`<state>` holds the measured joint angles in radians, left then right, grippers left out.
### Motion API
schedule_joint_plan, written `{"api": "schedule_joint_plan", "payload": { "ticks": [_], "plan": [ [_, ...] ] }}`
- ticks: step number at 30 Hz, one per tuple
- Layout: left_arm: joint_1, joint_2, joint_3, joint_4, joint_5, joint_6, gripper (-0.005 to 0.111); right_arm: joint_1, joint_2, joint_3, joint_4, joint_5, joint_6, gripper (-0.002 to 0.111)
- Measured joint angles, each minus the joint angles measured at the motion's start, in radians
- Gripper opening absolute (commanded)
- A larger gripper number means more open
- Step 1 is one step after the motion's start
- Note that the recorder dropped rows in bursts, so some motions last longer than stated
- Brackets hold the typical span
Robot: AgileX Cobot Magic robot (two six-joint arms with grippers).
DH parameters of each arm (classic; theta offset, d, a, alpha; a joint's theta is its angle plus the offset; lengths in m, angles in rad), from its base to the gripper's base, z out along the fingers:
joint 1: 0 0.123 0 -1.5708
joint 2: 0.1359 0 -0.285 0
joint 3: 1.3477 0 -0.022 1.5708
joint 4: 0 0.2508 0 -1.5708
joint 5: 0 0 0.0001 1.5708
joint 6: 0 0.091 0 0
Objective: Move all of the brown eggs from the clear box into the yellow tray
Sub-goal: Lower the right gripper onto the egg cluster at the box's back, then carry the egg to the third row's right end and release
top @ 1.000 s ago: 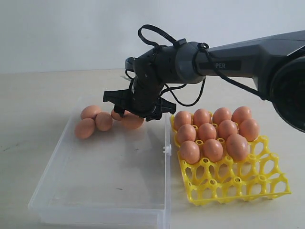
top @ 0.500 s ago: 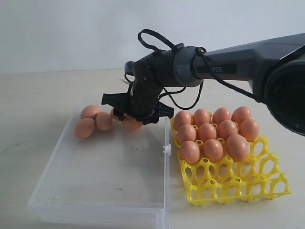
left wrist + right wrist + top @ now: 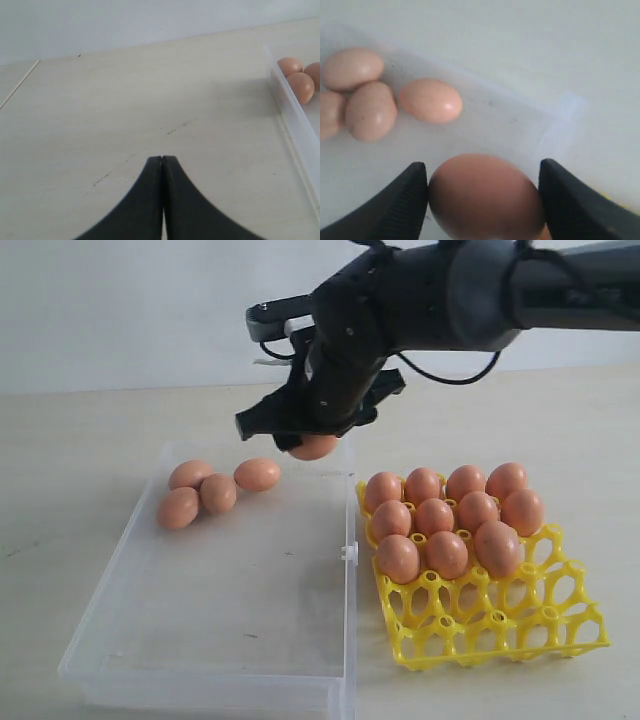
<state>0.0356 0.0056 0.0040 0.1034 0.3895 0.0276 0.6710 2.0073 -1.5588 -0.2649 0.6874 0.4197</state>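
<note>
My right gripper (image 3: 308, 432) hangs above the back of the clear box (image 3: 240, 590), shut on one brown egg (image 3: 314, 448). The right wrist view shows that egg (image 3: 485, 196) pinched between both fingers (image 3: 405, 200). Several brown eggs (image 3: 216, 492) lie loose in the box's far left corner, and the right wrist view shows them (image 3: 431, 100) too. The yellow tray (image 3: 500, 625) stands right of the box, with several eggs (image 3: 446, 512) in its back rows and empty cups in front. My left gripper (image 3: 161, 159) is shut and empty over bare table, left of the box wall (image 3: 295, 125).
The right arm (image 3: 520, 290) reaches in from the upper right, high over the tray. A small white latch (image 3: 350, 553) juts from the box's right rim beside the tray. Pale table surrounds both containers.
The right gripper has risen out of the box and moved slightly right with the egg in it. One egg that lay beside it stays on the box floor.
</note>
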Motion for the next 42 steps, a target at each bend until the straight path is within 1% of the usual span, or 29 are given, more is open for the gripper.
{"api": "schedule_joint_plan", "payload": {
  "ticks": [7, 11, 18, 24, 30, 33, 35, 39, 42],
  "plan": [
    [0.0, 0.0, 0.0, 0.0, 0.0, 0.0, 0.0, -0.049, -0.193, 0.249, -0.082, 0.128, -0.027, 0.0],
    [0.0, 0.0, 0.0, 0.0, 0.0, 0.0, 0.0, -0.064, -0.32, 0.391, -0.127, 0.147, -0.021, 0.0],
    [0.0, 0.0, 0.0, 0.0, 0.0, 0.0, 0.0, -0.093, -0.444, 0.589, -0.368, 0.223, 0.118, 0.0],
    [0.0, 0.0, 0.0, 0.0, 0.0, 0.0, 0.0, -0.093, -0.45, 0.684, -0.435, 0.208, 0.151, 0.0],
    [0.0, 0.0, 0.0, 0.0, 0.0, 0.0, 0.0, -0.093, -0.45, 0.712, -0.543, 0.183, 0.222, 0.0],
    [0.0, 0.0, 0.0, 0.0, 0.0, 0.0, 0.0, -0.093, -0.45, 0.712, -0.543, 0.17, 0.231, 0.0],
    [0.0, 0.0, 0.0, 0.0, 0.0, 0.0, 0.0, -0.1, -0.45, 0.712, -0.502, 0.149, 0.231, 0.0],
    [0.0, 0.0, 0.0, 0.0, 0.0, 0.0, 0.0, -0.16, -0.45, 0.718, -0.357, 0.076, 0.316, 0.0],
    [0.0, 0.0, 0.0, 0.0, 0.0, 0.0, 0.0, -0.217, -0.455, 0.759, -0.299, -0.044, 0.416, 0.0]
  ]
}}
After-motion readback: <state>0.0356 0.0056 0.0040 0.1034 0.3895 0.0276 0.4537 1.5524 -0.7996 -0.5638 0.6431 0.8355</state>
